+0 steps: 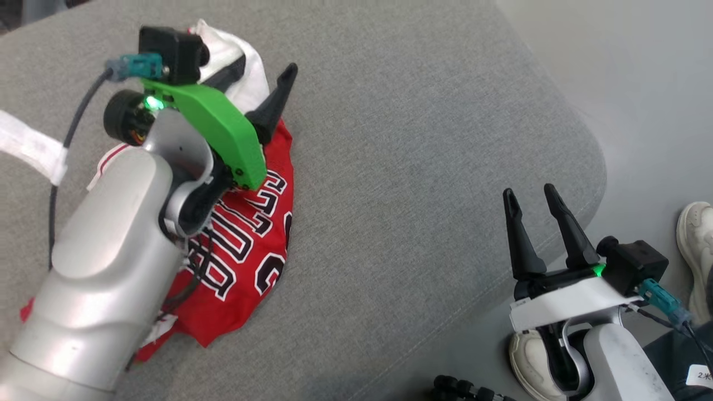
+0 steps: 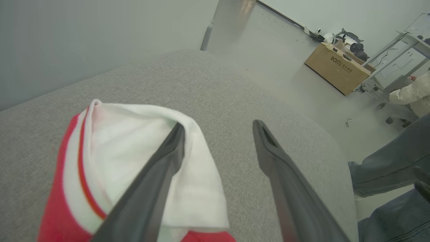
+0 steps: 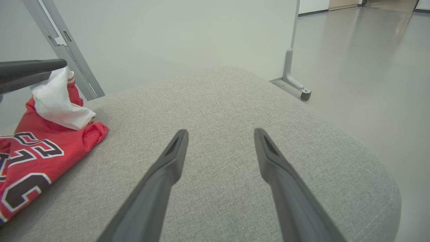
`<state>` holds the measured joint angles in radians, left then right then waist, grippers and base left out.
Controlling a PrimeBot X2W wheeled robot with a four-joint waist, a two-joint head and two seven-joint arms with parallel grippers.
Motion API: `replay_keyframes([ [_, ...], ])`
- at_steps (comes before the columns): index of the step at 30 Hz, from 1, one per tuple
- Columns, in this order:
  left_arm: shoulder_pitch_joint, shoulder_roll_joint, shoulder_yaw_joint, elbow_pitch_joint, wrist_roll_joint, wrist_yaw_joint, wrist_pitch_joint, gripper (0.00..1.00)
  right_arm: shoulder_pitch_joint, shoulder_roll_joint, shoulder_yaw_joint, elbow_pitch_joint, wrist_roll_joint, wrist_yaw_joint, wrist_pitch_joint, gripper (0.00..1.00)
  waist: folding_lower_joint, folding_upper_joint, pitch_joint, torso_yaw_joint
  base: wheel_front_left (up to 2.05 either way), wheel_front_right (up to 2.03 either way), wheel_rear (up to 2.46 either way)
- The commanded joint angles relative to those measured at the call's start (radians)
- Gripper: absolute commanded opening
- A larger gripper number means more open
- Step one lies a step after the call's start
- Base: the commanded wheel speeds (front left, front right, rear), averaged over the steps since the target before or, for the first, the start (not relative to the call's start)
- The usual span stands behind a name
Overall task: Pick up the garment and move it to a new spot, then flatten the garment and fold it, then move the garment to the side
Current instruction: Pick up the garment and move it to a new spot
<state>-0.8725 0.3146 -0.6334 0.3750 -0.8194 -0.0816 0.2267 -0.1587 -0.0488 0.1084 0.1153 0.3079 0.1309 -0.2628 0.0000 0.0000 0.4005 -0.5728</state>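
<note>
The garment (image 1: 250, 234) is a red jersey with black-and-white lettering and a white inner layer, lying bunched on the grey cushion (image 1: 423, 139). My left gripper (image 1: 262, 78) hovers over its far, white end with the fingers apart. In the left wrist view the left gripper (image 2: 218, 125) is open, one finger resting against the white fold of the garment (image 2: 134, 141) and the other over bare cushion. My right gripper (image 1: 529, 190) stands open at the cushion's near right edge, well clear of the jersey. Seen from the right wrist, that right gripper (image 3: 220, 131) holds nothing, and the garment (image 3: 40, 151) lies to the left.
A white cloth strip (image 1: 28, 145) lies at the cushion's left. A person's shoes (image 1: 696, 234) and legs (image 2: 386, 168) are on the floor to the right. A cardboard box (image 2: 336, 67) and a metal post (image 3: 292, 50) stand beyond the cushion.
</note>
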Motion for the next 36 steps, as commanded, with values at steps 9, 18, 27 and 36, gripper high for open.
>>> replay_keyframes([
  [9,0.269,-0.001,-0.006,-0.238,0.066,0.134,-0.187,1.0,0.081,-0.003,-0.09,0.004,-0.13,0.0,-0.003,1.0,0.0,0.0,-0.232,0.144,0.0,0.0,0.0],
  [18,0.501,0.019,0.025,-0.26,0.061,0.222,-0.332,1.0,0.124,-0.004,-0.14,-0.02,-0.221,0.0,-0.003,1.0,0.0,0.0,-0.311,0.313,0.0,0.0,0.0],
  [27,0.635,0.04,0.061,-0.179,0.087,0.251,-0.458,1.0,0.147,-0.003,-0.153,-0.021,-0.257,0.0,-0.003,1.0,0.0,0.0,-0.339,0.44,0.0,0.0,0.0],
  [36,0.749,0.029,0.177,-0.129,0.142,0.241,-0.492,1.0,0.158,-0.003,-0.141,-0.009,-0.281,0.0,-0.003,1.0,0.0,0.0,-0.359,0.532,0.0,0.0,0.0],
])
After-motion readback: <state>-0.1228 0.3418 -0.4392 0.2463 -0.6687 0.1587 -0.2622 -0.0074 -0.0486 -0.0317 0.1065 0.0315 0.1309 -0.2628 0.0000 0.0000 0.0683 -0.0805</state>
